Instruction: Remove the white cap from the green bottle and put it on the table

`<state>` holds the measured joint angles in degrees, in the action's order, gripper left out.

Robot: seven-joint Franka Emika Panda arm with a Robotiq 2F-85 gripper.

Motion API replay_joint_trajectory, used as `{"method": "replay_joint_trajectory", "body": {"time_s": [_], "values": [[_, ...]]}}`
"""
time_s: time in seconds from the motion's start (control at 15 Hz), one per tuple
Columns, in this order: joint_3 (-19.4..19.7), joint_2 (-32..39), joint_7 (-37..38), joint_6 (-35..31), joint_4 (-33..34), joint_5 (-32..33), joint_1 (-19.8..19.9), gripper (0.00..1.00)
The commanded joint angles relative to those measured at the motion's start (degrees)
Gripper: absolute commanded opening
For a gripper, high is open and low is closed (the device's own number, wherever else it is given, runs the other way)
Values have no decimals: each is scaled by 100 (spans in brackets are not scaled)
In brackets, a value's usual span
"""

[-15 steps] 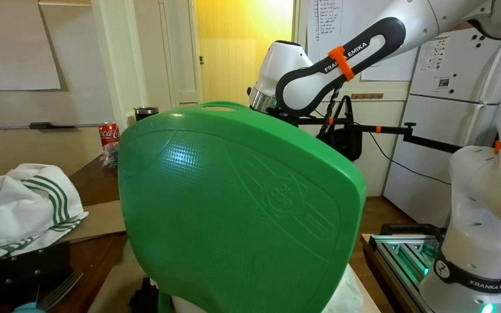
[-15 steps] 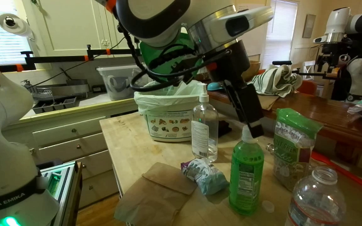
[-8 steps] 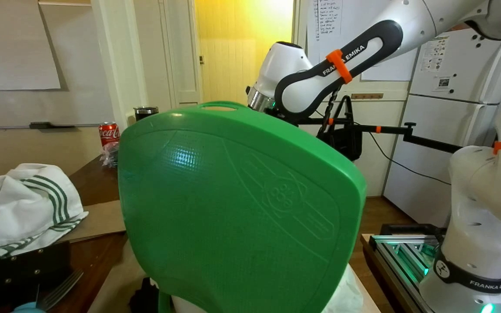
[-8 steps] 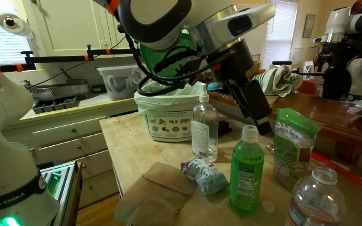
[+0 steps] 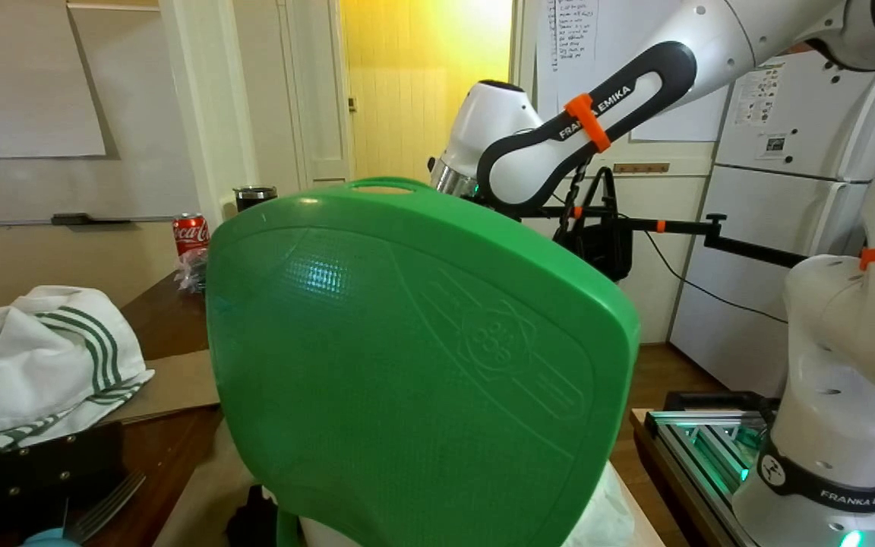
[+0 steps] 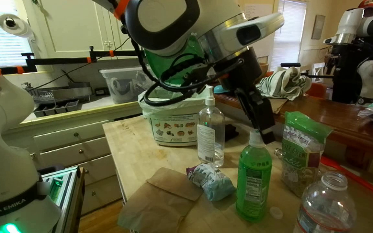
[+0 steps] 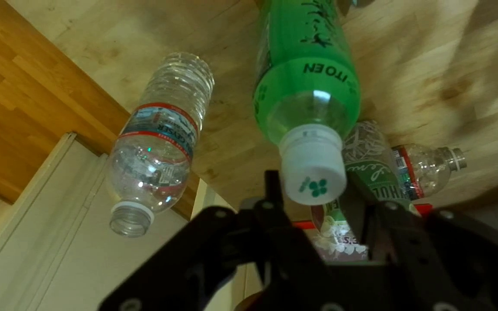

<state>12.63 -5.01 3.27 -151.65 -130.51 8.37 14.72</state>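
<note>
The green bottle (image 6: 254,181) stands upright on the table (image 6: 134,142), and its white cap (image 6: 256,138) is on its neck. Seen from the wrist, the cap (image 7: 314,168) with its green clover print sits between the two fingers of my gripper (image 7: 312,178). One finger (image 7: 273,188) is close against one side of the cap and the opposite finger (image 7: 357,198) lies along the other side, so the jaws are closing around it. An exterior view shows a black fingertip (image 6: 268,136) beside the cap. A large green lid (image 5: 422,342) hides bottle and gripper in an exterior view.
A clear water bottle (image 6: 325,204) and a lentil bag (image 6: 304,152) stand close to the green bottle. Behind are a pump bottle (image 6: 210,139) and a lined bin (image 6: 175,124). A crumpled wrapper (image 6: 210,181), brown paper (image 6: 160,200) and a pale disc (image 6: 276,212) lie nearby.
Half a second ago my gripper was already at the cap, with its jaws wider open. Now it has narrowed around the cap.
</note>
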Motion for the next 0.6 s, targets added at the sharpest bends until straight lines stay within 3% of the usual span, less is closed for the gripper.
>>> {"method": "replay_joint_trajectory", "body": {"time_s": [0.0, 0.53], "values": [[23, 88, 3, -188, -46, -15, -12, 39], [12, 88, 48, -182, -16, 38, -12, 40]]}}
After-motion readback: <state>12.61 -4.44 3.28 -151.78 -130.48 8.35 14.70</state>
